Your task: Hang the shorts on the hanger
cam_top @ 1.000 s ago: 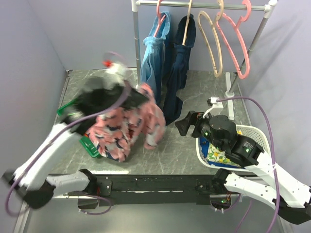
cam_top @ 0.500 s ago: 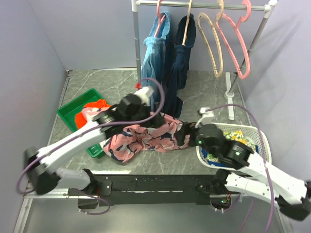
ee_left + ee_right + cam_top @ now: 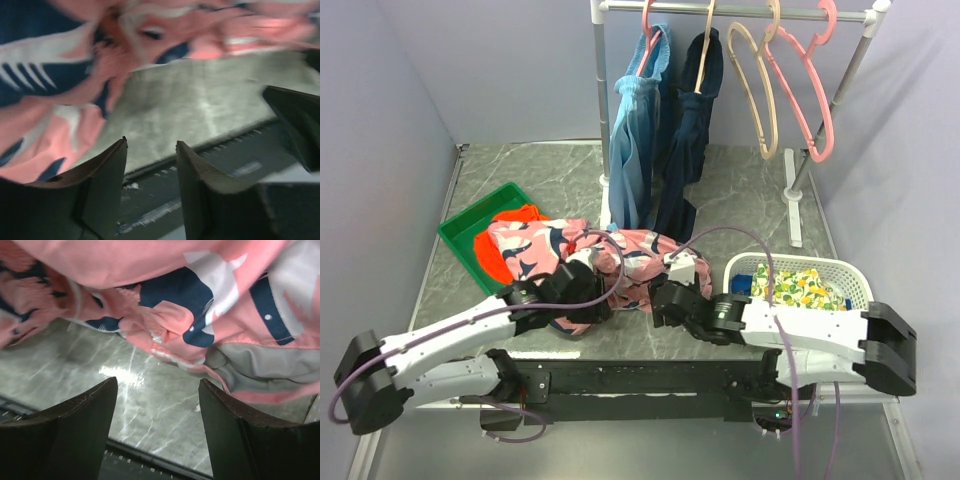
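Grey table point(image 3: 740, 190), arms point(image 3: 450, 335) stretched low beside shorts point(image 3: 545, 245)

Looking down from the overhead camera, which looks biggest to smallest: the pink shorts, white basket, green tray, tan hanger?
1. shorts
2. basket
3. tray, partly covered, so close to the basket
4. hanger, a thin outline

The table top point(image 3: 750, 200) is grey like stone, with pale streaks. It lies right under the left gripper point(image 3: 150, 145) and the right gripper point(image 3: 157, 382). A bright patch of light shines on it just below the right one. Pale purple walls point(image 3: 380, 100) stand on three sides. Far past both grippers, at the back, stands a clothes rail point(image 3: 601, 100) with silver poles.
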{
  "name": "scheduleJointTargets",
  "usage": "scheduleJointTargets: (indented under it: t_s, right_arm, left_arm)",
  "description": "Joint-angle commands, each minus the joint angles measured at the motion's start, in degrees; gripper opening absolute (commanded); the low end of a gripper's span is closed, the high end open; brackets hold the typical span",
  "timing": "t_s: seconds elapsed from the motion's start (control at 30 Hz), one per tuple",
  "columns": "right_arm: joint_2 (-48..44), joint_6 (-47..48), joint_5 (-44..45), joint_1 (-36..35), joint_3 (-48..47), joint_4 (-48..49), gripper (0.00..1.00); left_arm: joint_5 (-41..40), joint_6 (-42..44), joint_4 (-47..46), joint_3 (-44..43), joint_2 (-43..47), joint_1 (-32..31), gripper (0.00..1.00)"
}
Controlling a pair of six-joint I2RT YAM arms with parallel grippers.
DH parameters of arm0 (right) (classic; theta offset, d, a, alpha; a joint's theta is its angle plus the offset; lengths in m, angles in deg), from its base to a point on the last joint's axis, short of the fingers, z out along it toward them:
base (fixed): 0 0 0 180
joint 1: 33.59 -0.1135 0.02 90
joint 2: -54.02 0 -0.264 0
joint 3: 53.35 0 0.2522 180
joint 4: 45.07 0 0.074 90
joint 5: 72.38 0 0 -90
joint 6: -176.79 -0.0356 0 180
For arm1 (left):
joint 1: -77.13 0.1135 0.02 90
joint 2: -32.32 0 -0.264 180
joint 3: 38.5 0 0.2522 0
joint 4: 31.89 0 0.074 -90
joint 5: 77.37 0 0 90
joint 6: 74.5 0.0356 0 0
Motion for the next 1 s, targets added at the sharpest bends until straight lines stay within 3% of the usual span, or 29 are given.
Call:
scheduleJointTargets:
  t_s: [0.0,0.07,0.1,0.23,0.37,0.4,0.47,0.53,0.6,0.63,0.7,0.73,0.83,0.97]
  right_arm:
    - [5.36,-1.5,4.91,-0.07,-0.4,6.86,0.73]
    - [8.51,-1.93,6.23,0.28,-1.19,6.78,0.74]
    - [9.23,-2.2,7.02,0.55,-1.37,6.87,0.78]
    - [11.34,-3.43,9.39,1.95,-0.84,8.62,0.8]
    - [14.67,-4.92,11.42,2.31,-1.02,8.1,0.78]
    - [15.12,-5.01,11.59,2.31,-0.84,8.27,0.76]
    - [16.26,-4.84,11.6,2.31,-0.23,9.94,0.65]
    - [17.49,-4.66,11.59,2.39,-0.14,10.82,0.62]
    - [19.16,-5.19,12.21,2.22,-0.23,10.82,0.52]
    - [19.34,-5.54,12.65,2.31,-0.4,9.52,0.42]
    - [17.51,-5.72,13.96,2.39,-0.84,8.02,0.3]
    - [16.28,-5.72,14.66,2.39,-1.1,5.83,0.19]
    - [9.87,-5.11,16.86,2.31,-3.99,-0.83,0.0]
    - [-1.2,-2.12,16.26,2.39,-10.85,-7.8,0.0]
  left_arm:
    - [-7.87,-5.28,-7.1,1.19,-5.04,-0.36,0.51]
    - [-11.75,-6.42,-7.97,1.45,-8.2,-0.36,0.52]
    - [-16.29,-6.77,-8.33,1.54,-9.0,-0.36,0.57]
    - [-21.17,-8.27,-11.22,1.63,-12.43,-0.27,0.62]
    - [-25.29,-11.33,-12.55,1.45,-19.18,-0.27,0.55]
    - [-26.43,-12.22,-12.72,1.54,-20.34,-0.27,0.48]
    - [-26.45,-12.58,-14.82,2.67,-23.32,-0.27,0.44]
    - [-25.92,-12.93,-16.15,2.77,-25.09,-0.36,0.36]
    - [-25.83,-13.63,-15.1,2.07,-25.71,-0.36,0.22]
    - [-25.74,-13.55,-13.53,1.72,-25.02,-0.44,0.17]
    - [-25.48,-12.49,-11.33,0.93,-20.46,-0.62,0.06]
    - [-25.3,-11.79,-7.84,-0.38,-18.61,-0.53,0.03]
    - [-26.18,-9.15,-0.36,-4.94,-9.91,-0.62,0.01]
    - [-29.34,-6.18,12.47,-11.72,2.9,-0.71,0.01]
